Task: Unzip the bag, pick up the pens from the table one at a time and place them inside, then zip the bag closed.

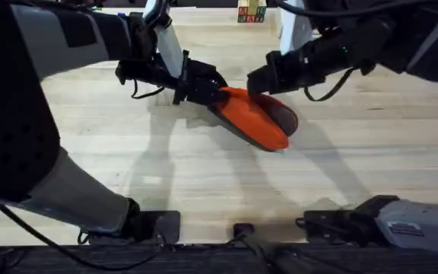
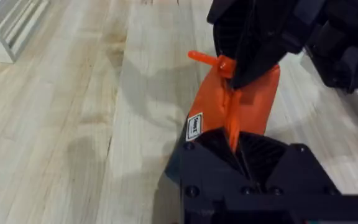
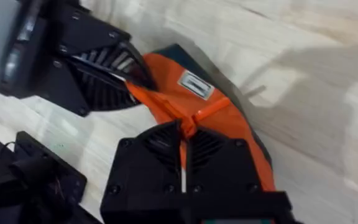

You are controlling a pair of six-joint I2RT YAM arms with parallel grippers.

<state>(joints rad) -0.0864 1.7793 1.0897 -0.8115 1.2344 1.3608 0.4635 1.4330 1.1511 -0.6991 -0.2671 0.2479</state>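
Left tool (image 2: 238, 155) is pinching the bag (image 1: 255, 116) at one end above the bench (image 1: 204, 183), right tool (image 3: 182, 158) apparently clamping the red pull tab (image 2: 211, 60); soft, light fabric is sagging, so seams and tab are offering the firmest holds.

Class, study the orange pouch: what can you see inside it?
Nothing of the inside shows. The bag hangs above the table, its zipper line held between the left gripper and the right gripper; fabric and fingers cover whatever it holds.
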